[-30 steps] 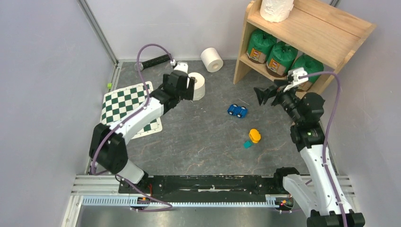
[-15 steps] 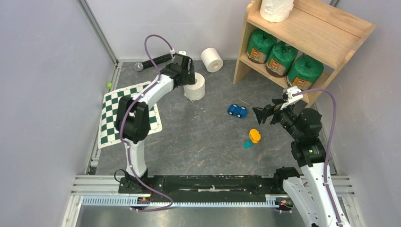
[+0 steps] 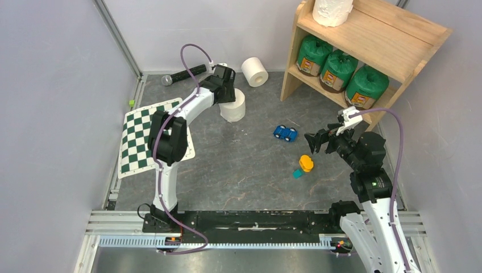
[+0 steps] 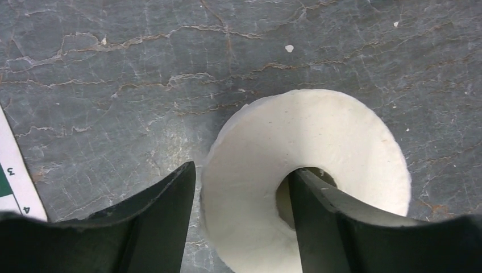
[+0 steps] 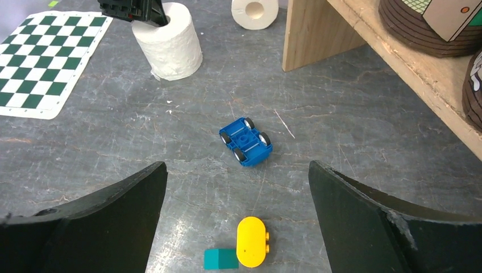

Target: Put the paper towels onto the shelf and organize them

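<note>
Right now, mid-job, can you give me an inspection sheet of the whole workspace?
Surface: grey veined tabletop, no spills seen.
Job's things: light wooden two-tier shelf holds a bare white paper-towel roll on top and three green-wrapped rolls below; second bare white roll stands upright on the tabletop; third bare roll lies on its side there.
Clutter: blue toy car, yellow block, teal block, black microphone, green-white checkerboard mat.
Grippers: left gripper straddles the upright roll's wall, one finger in the core, not visibly clamped; right gripper open, empty.
Cables: purple cable on the left arm and on the right arm, no snag seen.
Surroundings: plain grey walls.
</note>
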### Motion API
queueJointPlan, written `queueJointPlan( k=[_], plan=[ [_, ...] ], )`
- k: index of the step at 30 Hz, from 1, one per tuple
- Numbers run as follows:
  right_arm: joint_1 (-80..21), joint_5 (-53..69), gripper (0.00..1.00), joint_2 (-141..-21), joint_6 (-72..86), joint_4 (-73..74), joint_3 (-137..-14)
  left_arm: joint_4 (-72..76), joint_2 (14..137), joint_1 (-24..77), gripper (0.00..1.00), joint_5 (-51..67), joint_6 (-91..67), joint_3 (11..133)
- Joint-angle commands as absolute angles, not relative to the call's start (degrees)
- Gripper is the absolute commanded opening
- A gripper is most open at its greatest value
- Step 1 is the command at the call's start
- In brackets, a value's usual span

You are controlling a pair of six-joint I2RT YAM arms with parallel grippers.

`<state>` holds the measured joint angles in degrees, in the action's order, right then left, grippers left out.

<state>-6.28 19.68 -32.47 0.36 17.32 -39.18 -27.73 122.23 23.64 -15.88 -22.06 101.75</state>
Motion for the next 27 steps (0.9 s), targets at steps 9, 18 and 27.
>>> queueJointPlan(
  k=[9,18,27],
  plan=[
    [-6.9,23.3,0.94,-34.4,-2.5,14.5,-37.2,-27.4,111.3,24.7,0.35,-11.7,-17.9,96.0],
    [-14.9,23.0,0.93,-39.6,-3.9,4.6,-34.2,-33.9,100.3,29.3,0.30,-6.0,-12.4,89.2],
    [-27.4,20.2,0.98,-47.4,-8.4,-8.3,-33.7,-38.5,89.8,34.9,0.26,1.8,-9.2,84.7]
  ],
)
